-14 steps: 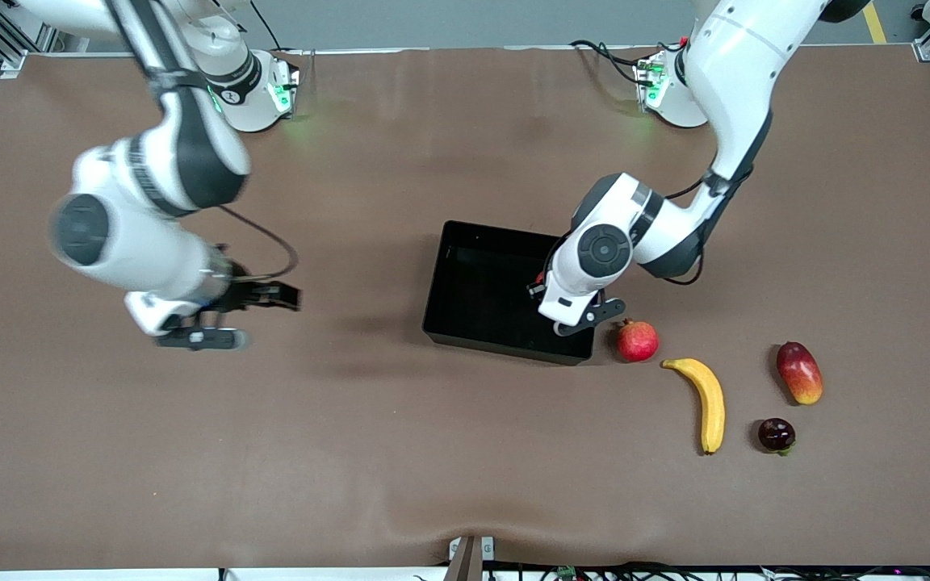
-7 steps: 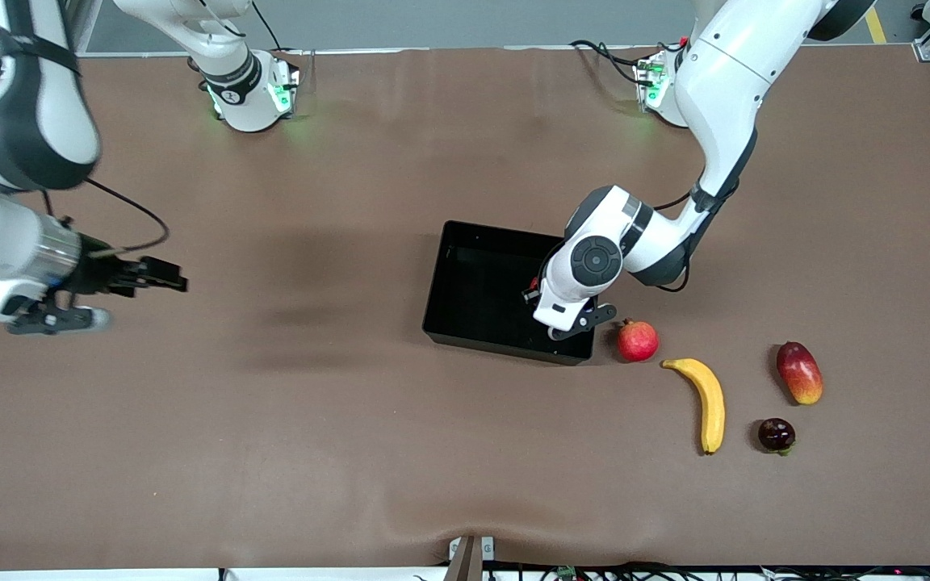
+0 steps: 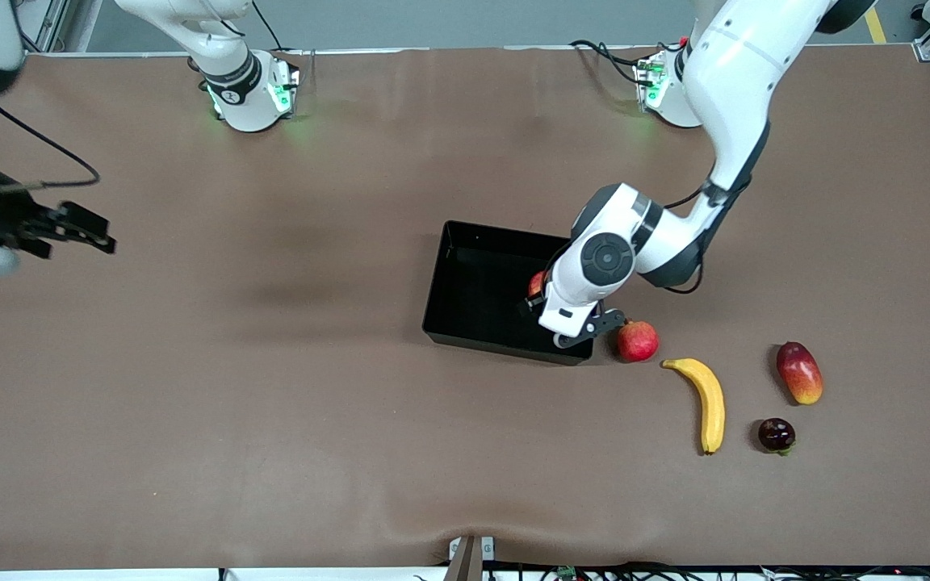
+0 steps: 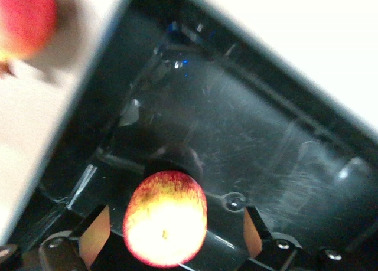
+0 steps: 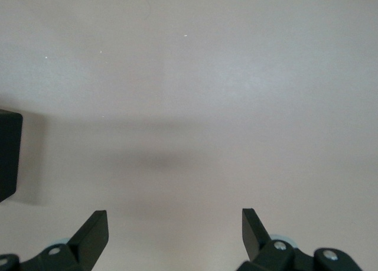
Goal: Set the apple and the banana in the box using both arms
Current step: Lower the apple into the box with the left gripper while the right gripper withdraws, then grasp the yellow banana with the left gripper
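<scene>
The apple (image 4: 165,218), red with a yellow patch, lies on the floor of the black box (image 3: 473,282) near the wall at the left arm's end. Only a sliver of the apple (image 3: 537,284) shows past the left wrist in the front view. My left gripper (image 4: 173,232) hangs low over the box (image 4: 248,135), open, its fingers (image 4: 94,238) standing clear of the apple on both sides. The banana (image 3: 707,402) lies on the table outside the box, nearer the front camera. My right gripper (image 3: 69,230) is open and holds nothing, over bare table at the right arm's end; the right wrist view shows the right gripper (image 5: 174,224) above plain mat.
A pinkish-red round fruit (image 3: 637,340) sits just outside the box's corner, close to the left wrist. A red-yellow mango (image 3: 799,372) and a small dark fruit (image 3: 776,434) lie beside the banana, toward the left arm's end.
The left gripper's fingers have spread and let go of the apple in the box. The right arm has swung away toward its own end of the table.
</scene>
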{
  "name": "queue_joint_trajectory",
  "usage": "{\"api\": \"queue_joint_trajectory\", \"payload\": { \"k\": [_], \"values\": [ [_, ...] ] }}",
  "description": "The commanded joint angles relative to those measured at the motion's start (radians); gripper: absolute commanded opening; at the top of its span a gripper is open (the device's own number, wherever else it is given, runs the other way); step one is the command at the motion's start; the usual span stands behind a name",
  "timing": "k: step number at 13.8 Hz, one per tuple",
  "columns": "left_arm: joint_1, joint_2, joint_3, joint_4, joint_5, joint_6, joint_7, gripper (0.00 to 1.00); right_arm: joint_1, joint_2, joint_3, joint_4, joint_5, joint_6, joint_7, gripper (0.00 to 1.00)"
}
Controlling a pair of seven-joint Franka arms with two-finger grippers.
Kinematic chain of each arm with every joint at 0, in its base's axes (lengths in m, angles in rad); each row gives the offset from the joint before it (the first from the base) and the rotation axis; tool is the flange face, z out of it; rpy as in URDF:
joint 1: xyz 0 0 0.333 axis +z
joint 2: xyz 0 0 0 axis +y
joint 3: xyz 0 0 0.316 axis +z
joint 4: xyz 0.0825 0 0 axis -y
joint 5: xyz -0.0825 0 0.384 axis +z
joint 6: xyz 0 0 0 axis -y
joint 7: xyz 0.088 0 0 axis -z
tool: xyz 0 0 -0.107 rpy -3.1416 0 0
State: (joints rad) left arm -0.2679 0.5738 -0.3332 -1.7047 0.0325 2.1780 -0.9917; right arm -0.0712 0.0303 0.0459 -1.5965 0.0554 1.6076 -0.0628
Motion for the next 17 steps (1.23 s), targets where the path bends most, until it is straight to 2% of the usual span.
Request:
{"api": "queue_joint_trajectory", "payload": {
  "k": [1,3,7,10,13,17],
  "values": [
    [0.045,-0.101,-0.001,0.057,0.020,-0.111,-0.024,1.00,-0.035,0.016,0.020,0.136,-0.012,-0.130,0.008,1.00],
    [0.084,-0.106,0.000,0.144,0.021,-0.209,-0.012,1.00,-0.038,0.014,0.017,0.148,-0.014,-0.135,0.009,1.00],
    [0.295,-0.094,0.002,0.151,0.023,-0.242,0.242,1.00,-0.061,0.008,0.009,0.150,-0.009,-0.176,0.062,1.00],
    [0.410,-0.020,0.003,0.154,0.035,-0.161,0.373,1.00,-0.061,0.003,0.012,0.150,-0.008,-0.198,0.126,1.00],
    [0.423,0.076,0.003,0.158,0.197,-0.048,0.366,1.00,-0.058,-0.003,0.015,0.150,-0.011,-0.218,0.145,1.00],
    [0.453,0.175,0.002,0.162,0.208,0.091,0.375,1.00,-0.058,-0.015,0.014,0.150,-0.011,-0.244,0.173,1.00]
  ]
}}
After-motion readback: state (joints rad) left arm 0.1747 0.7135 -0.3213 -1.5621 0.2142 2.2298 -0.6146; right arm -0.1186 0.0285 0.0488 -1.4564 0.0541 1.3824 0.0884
